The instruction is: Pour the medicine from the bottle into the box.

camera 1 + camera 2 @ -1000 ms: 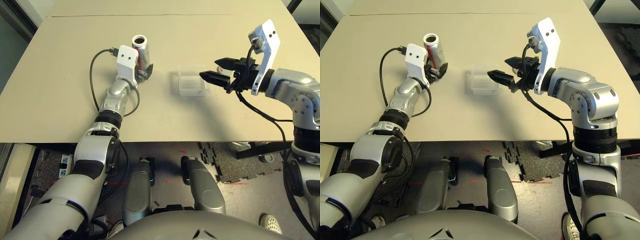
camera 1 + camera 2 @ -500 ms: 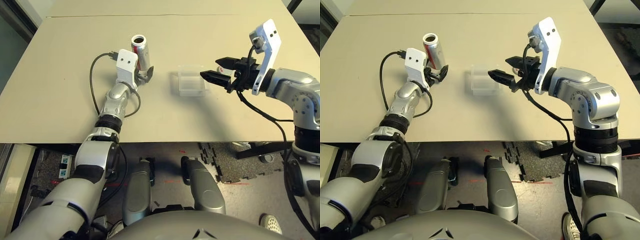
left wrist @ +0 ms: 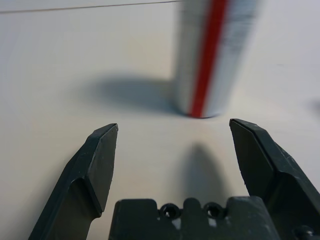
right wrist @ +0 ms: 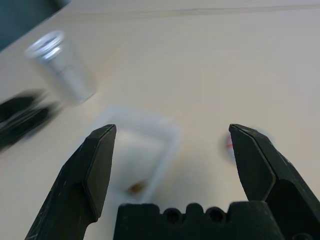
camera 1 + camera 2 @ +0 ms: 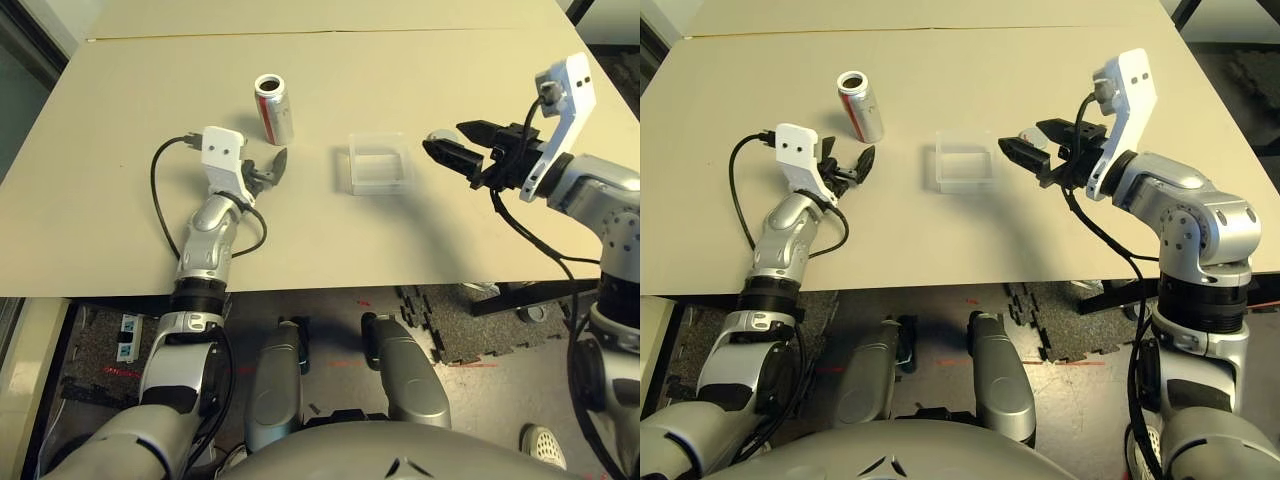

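**Bottle set down, both grippers empty beside the box**

The small silver-grey cylindrical bottle with the red stripe (image 5: 273, 108) stands upright on the beige table (image 5: 120, 180), its top uncapped and showing a dark mouth. The left gripper (image 5: 270, 169) sits just short of it, with the bottle ahead of the fingertips and slightly to one side, apart from them; the jaws are spread wide with nothing between them. In the left wrist view the bottle's base (image 3: 210, 60) rests on the table beyond the open fingers.

The shallow square box of clear plastic (image 5: 379, 165) lies between the two grippers. The right gripper (image 5: 452, 145) hovers just beside the box's far edge from the bottle, fingers also apart and empty. In the right wrist view a small brownish speck (image 4: 134, 187) shows inside the box; it may be a pill, though this is too blurred to be sure. A small round grey-and-red thing (image 4: 227, 144), probably the cap, lies on the table near the right fingers.

Judging from this layout, the pour looks done and the bottle released. If anything remains, the next move would call for recapping: the right gripper lowering onto the cap and closing around it.
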Available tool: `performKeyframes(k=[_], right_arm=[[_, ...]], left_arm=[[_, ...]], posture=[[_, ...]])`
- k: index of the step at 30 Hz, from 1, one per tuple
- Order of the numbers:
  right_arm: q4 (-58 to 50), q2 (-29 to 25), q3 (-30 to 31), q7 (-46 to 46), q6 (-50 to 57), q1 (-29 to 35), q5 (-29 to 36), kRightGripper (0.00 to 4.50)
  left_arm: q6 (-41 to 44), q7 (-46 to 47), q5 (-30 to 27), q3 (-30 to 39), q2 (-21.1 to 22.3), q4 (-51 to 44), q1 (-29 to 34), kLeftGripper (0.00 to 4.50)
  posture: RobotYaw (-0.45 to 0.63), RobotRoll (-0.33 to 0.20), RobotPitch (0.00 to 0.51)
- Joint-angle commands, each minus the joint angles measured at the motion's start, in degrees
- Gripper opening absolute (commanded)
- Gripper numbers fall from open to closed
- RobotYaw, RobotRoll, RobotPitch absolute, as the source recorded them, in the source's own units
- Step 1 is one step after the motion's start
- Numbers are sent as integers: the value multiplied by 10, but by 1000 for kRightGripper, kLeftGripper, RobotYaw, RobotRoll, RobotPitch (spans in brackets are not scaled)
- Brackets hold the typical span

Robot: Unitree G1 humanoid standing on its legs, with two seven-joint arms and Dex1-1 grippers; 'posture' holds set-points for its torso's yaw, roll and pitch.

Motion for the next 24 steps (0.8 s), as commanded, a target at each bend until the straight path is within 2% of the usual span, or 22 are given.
performKeyframes(k=[1,4,8,13,18,24], right_arm=[[61,33,-36,-70,-92,-2,-40,4500],[111,37,-35,-97,-167,-4,-80,4500],[191,37,-45,-136,-264,-8,-125,4500],[304,5,-44,-179,-384,-25,-183,4500],[391,-16,-46,-219,-469,-38,-216,4500],[449,-28,-48,-230,-520,-40,-216,4500]], left_arm=[[9,-6,-23,27,25,-8,-10,4483],[7,-15,-38,45,52,15,-39,4483],[-20,-28,-46,75,107,105,-100,4483],[-62,-38,-35,85,151,224,-155,4483],[-93,-46,-29,81,164,290,-177,4483],[-105,-50,-27,77,161,320,-185,4483]], posture=[[-21,0,251],[-15,0,264],[-15,0,284],[-18,0,303],[-19,0,308],[-32,0,292]])
